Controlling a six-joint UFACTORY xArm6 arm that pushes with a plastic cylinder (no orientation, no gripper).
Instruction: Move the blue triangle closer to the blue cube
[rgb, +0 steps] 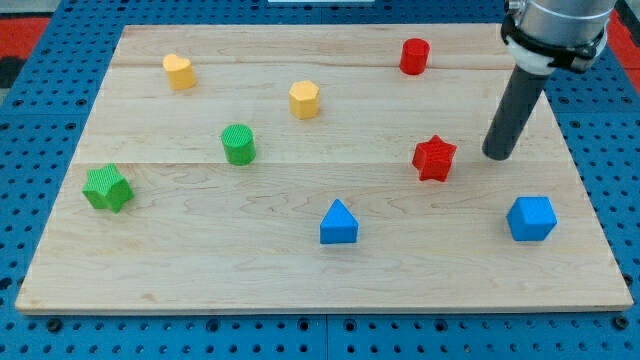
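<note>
The blue triangle (338, 223) lies on the wooden board toward the view's bottom, near the middle. The blue cube (530, 218) sits at the view's lower right, well apart from the triangle. My tip (498, 156) is at the view's right, just right of the red star (434, 158) and above the blue cube. It touches no block. The rod rises from the tip to the view's top right corner.
A red cylinder (414, 56) stands at the top right. A yellow hexagonal block (304, 100) and a yellow heart-like block (179, 72) sit at the top. A green cylinder (238, 144) and a green star (107, 188) are at the left. The board's edge (320, 307) runs along the bottom.
</note>
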